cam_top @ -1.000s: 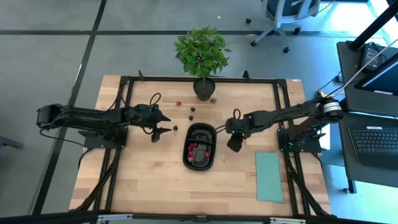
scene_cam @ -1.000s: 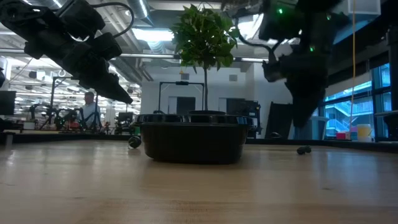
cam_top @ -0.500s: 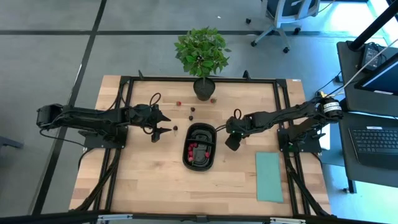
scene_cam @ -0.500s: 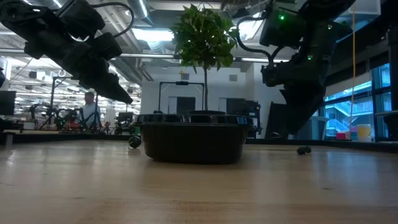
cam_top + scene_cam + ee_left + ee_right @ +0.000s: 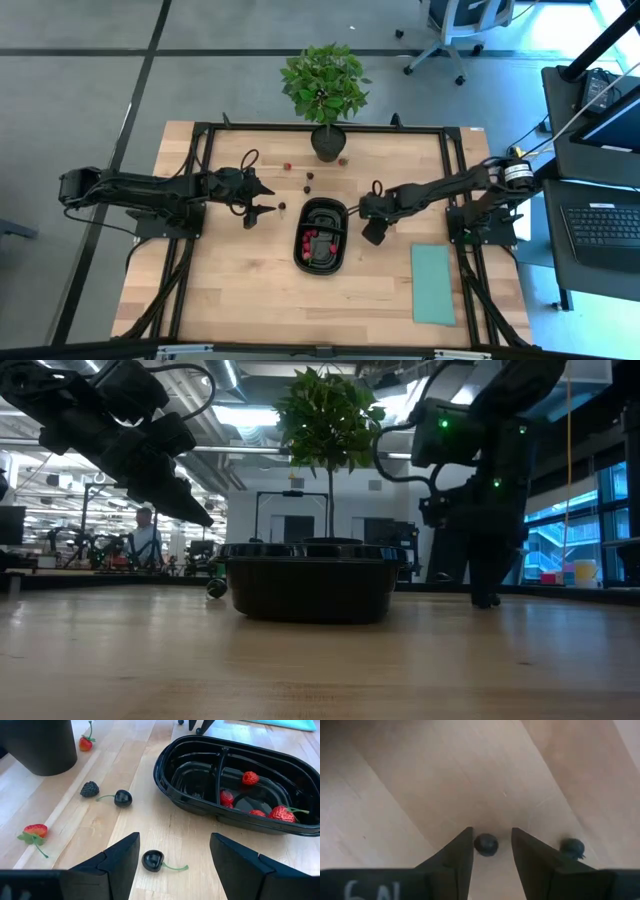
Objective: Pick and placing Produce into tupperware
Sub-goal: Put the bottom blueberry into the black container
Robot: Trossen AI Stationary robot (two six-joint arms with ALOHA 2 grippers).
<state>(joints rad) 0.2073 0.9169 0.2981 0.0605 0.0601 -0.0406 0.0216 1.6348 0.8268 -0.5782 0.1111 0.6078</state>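
In the high view the left gripper (image 5: pixel 262 203) sits left of centre, low over the table (image 5: pixel 230 290), its fingers spread apart and holding nothing. In the left wrist view a dark cherry (image 5: pixel 152 860) lies on the wood between those fingers; farther off lie another cherry (image 5: pixel 122 798), a blackberry (image 5: pixel 89 789) and two strawberries (image 5: pixel 34 831).

At frame centre in the high view is the tray (image 5: pixel 321 235), with red fruit (image 5: pixel 313 240) in its lower compartment.

Just right of the tray, the right gripper (image 5: pixel 368 232) points down at the table. In the right wrist view its fingers (image 5: pixel 456 855) stand apart around a small dark berry (image 5: pixel 485 844), close beside it on both sides; contact cannot be judged. A second berry (image 5: pixel 572 847) lies beside them.

A plant (image 5: pixel 325 85) stands at upper centre, a teal sheet (image 5: pixel 432 285) at lower right.
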